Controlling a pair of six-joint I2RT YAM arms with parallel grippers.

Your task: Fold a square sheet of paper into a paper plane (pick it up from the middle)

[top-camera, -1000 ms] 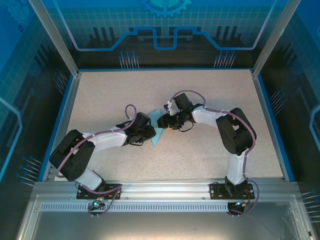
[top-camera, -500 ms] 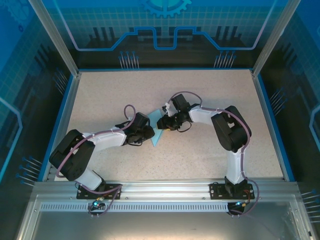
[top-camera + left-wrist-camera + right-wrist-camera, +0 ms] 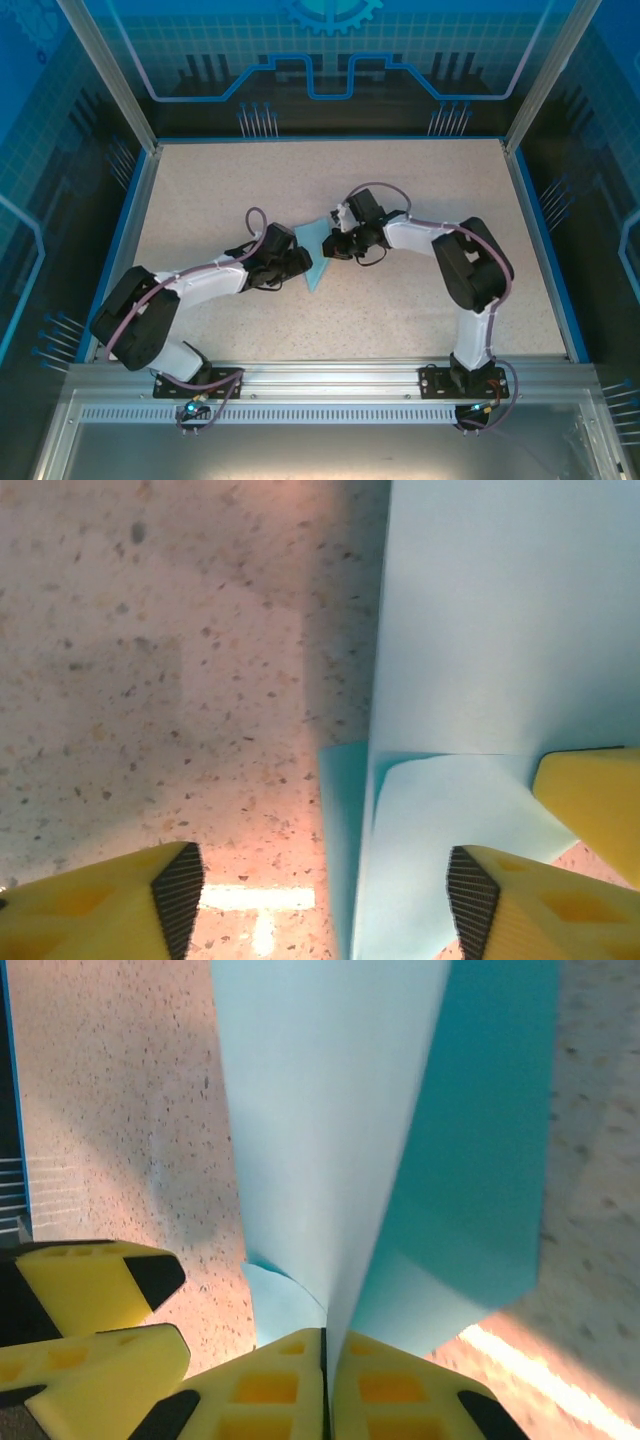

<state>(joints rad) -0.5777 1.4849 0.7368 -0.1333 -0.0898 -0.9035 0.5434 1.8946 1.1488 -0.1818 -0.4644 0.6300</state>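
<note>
Right pincer (image 3: 325, 1345) clamped shut on folded paper plane (image 3: 320, 1110), left pincer (image 3: 322, 882) spread wide with paper edge between fingers, both arms bent inward over speckled desk (image 3: 150, 630)

Free table (image 3: 220, 190) all around paper (image 3: 314, 270)

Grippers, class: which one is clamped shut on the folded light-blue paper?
The right gripper: its jaws pinch the folded light-blue paper, while the left gripper stands open.
</note>
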